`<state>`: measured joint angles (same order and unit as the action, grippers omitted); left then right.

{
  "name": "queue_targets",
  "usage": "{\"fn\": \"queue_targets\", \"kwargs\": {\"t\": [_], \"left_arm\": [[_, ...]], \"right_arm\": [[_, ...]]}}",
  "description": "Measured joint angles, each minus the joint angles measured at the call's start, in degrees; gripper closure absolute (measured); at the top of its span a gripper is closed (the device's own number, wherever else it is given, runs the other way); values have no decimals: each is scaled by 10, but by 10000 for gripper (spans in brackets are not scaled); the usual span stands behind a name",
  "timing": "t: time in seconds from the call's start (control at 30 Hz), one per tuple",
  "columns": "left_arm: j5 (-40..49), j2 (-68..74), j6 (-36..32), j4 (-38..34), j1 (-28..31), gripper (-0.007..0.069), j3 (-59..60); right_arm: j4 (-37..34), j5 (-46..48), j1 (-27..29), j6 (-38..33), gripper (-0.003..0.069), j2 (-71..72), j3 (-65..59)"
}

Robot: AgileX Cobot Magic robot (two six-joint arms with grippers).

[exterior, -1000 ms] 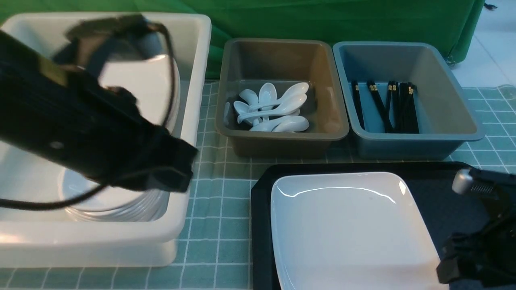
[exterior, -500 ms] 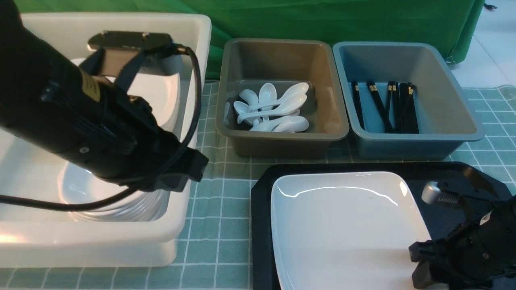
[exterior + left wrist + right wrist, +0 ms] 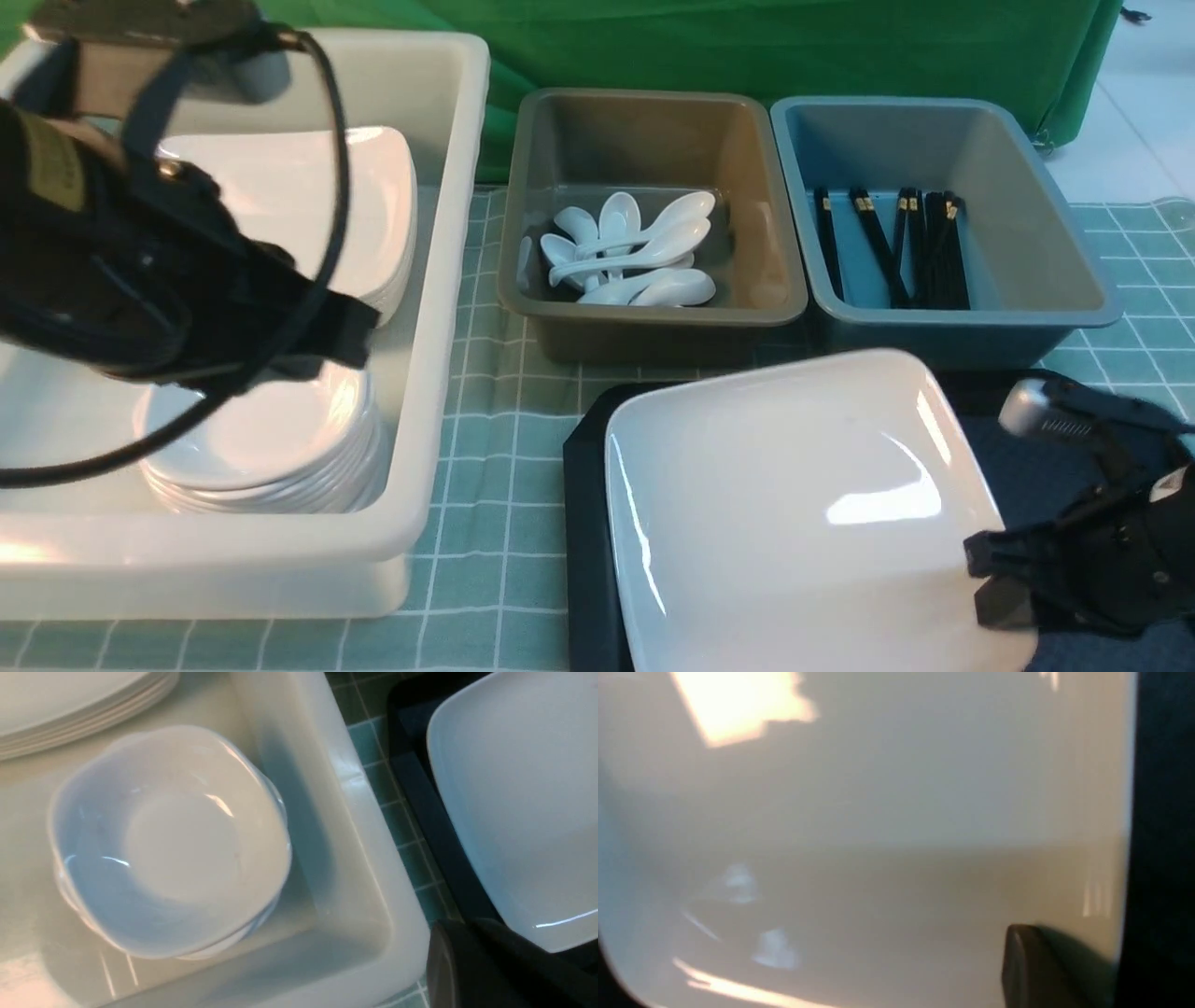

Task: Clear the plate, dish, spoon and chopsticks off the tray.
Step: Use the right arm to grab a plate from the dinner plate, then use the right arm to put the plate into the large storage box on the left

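As my right fingers (image 3: 1041,966) clamp its rim, the plate (image 3: 794,504) has tilted up off the tray (image 3: 583,523); left fingers (image 3: 467,970) closed.

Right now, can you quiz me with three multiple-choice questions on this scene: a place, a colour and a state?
1. The tray under the plate is: A black, B white, C green.
2. The spoons lie: A on the tray, B in the grey bin, C on the plate.
3. The plate is: A lying flat, B tilted, rim in the right claw, C upside down.
A: black rim shows beside the plate. B: they pile there. B: its far edge stands clear of the tray.
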<state>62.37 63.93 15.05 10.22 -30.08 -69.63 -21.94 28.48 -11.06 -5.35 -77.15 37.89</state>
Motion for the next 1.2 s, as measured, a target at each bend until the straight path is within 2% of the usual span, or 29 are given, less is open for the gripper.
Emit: {"fn": "queue_targets", "kwargs": {"t": [0.13, 0.33, 0.5, 0.73, 0.77, 0.83, 0.93, 1.2], "left_arm": [[18, -17, 32, 57, 0, 615, 0], [12, -19, 47, 62, 1, 615, 0], [-29, -19, 28, 8, 1, 615, 0], [-83, 22, -82, -147, 1, 615, 0], [-89, 49, -112, -186, 1, 615, 0], [-94, 85, -139, -219, 1, 615, 0], [-102, 108, -147, -226, 1, 615, 0], [-164, 169, -136, -252, 1, 615, 0]], "right_arm": [[-23, 17, -1, -1, 596, 84, 19], [-11, 46, -2, -18, 608, 107, 51], [-5, 61, -2, -23, 608, 113, 64], [23, 90, -1, -29, 608, 134, 117], [27, 96, 8, -28, 608, 135, 128], [30, 107, 25, -29, 608, 135, 132], [32, 121, 45, -33, 608, 135, 133], [38, 173, 139, -79, 608, 135, 133]]}}
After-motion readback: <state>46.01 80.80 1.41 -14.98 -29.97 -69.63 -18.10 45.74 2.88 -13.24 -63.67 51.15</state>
